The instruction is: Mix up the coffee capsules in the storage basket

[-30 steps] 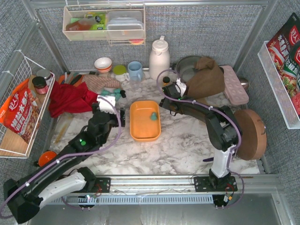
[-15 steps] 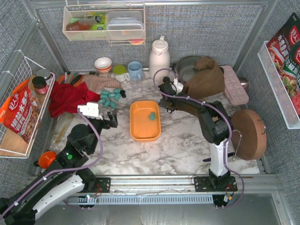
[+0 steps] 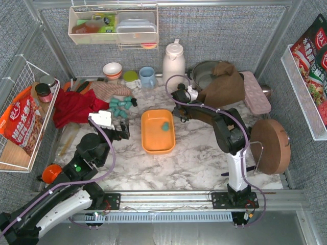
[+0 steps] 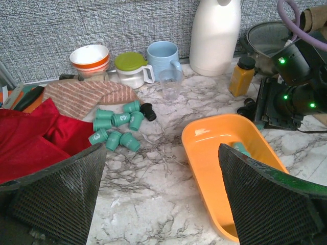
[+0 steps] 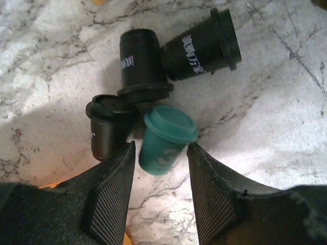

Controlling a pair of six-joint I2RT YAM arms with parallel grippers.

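On the marble table [image 3: 202,161], the orange basket [image 3: 156,143] sits mid-frame holding one capsule [image 3: 166,126]. My right gripper [image 5: 159,146] has its fingers spread around a loose teal capsule [image 5: 164,137], maybe not touching, ready to grab it. My left gripper [image 4: 162,150] hangs wide open.

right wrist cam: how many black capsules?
3. Black capsule left of the teal capsule, another just above it, the third at upper right, all on the marble. More may lie outside the frame.
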